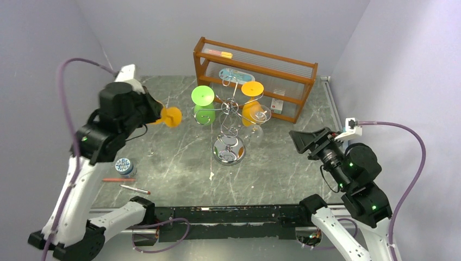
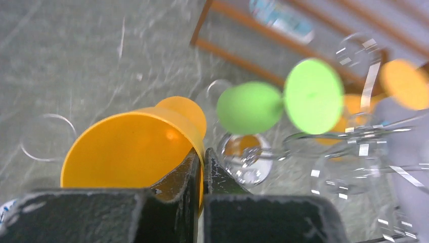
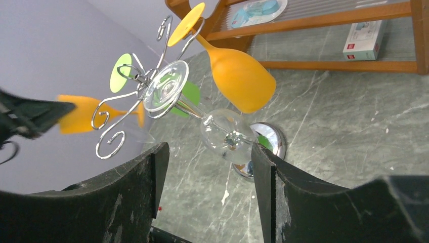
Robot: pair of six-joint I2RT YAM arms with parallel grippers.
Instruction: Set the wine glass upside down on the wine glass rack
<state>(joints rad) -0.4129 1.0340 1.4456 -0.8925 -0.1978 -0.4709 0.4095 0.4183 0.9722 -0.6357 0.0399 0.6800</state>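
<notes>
The chrome wire rack (image 1: 229, 122) with curled arms and a round shiny base stands mid-table; it also shows in the right wrist view (image 3: 132, 104). A green glass (image 1: 203, 104), an orange glass (image 1: 251, 103) and a clear glass (image 1: 257, 123) hang on it upside down. My left gripper (image 1: 152, 115) is shut on the rim of another orange wine glass (image 1: 170, 116), held in the air left of the rack; its bowl shows at the lower left of the left wrist view (image 2: 131, 152). My right gripper (image 3: 207, 167) is open and empty, right of the rack.
A brown wooden shelf unit (image 1: 253, 76) stands behind the rack with a blue packet and a small box on it. A small round tin (image 1: 124, 166) and two pens (image 1: 135, 189) lie at the near left of the marble table (image 1: 179, 168).
</notes>
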